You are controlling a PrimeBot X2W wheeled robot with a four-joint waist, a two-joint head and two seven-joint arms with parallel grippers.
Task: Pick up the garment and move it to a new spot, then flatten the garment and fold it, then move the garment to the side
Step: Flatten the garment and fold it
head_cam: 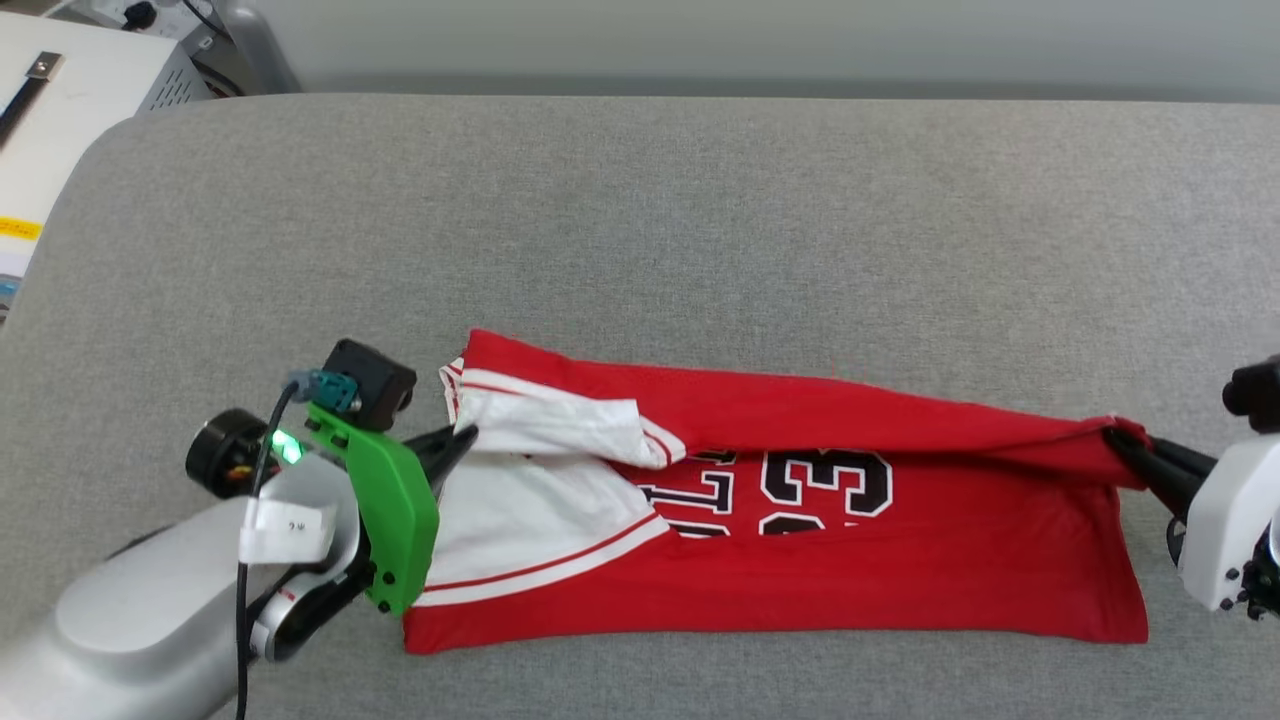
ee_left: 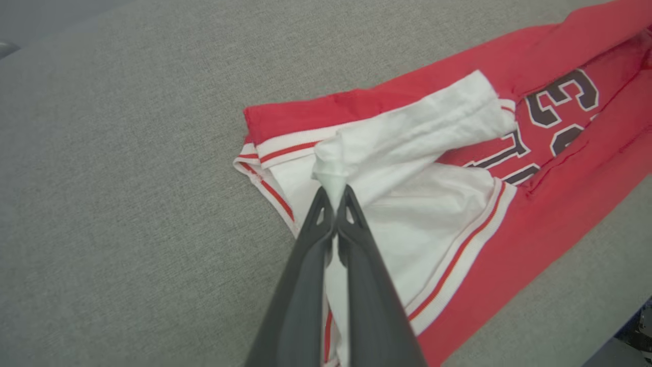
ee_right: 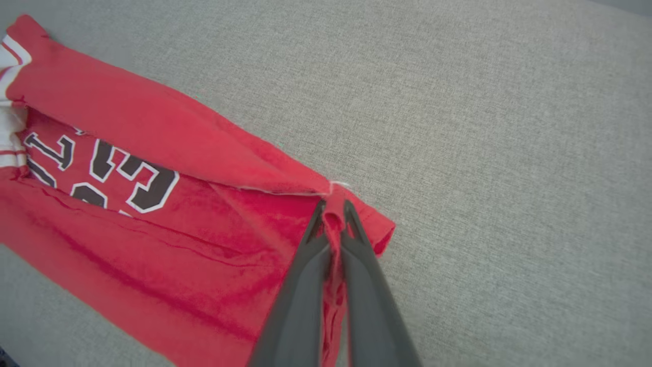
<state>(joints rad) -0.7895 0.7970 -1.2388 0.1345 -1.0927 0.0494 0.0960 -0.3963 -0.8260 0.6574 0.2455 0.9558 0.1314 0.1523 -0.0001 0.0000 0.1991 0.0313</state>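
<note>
Spread lengthwise over the near half of the grey cushion (head_cam: 640, 220): the garment (head_cam: 900, 570), red, folded into a long band. White sleeves with red-striped trim toward the cushion's left end, plain red hem toward its right end. Black, white-outlined 23 (head_cam: 825, 490) only partly showing, its upper part covered by a red flap folded over from the cushion's far side.

At the band's sleeve end, toward the cushion's left end: the left gripper (head_cam: 455, 445), jaws pressed together on a bunch of white sleeve cloth. Cloth puckering up just past the fingertips and also caught between the two dark fingers lower down.

At the hem end, near the cushion's right end: the right gripper (head_cam: 1120, 440), jaws clamped on a pinch of red cloth at the flap's corner. Red fabric squeezed in a narrow strip between the fingers, with a small loop standing at the tips. From that pinch, the flap's edge running in a ridge back toward the sleeves.
</note>
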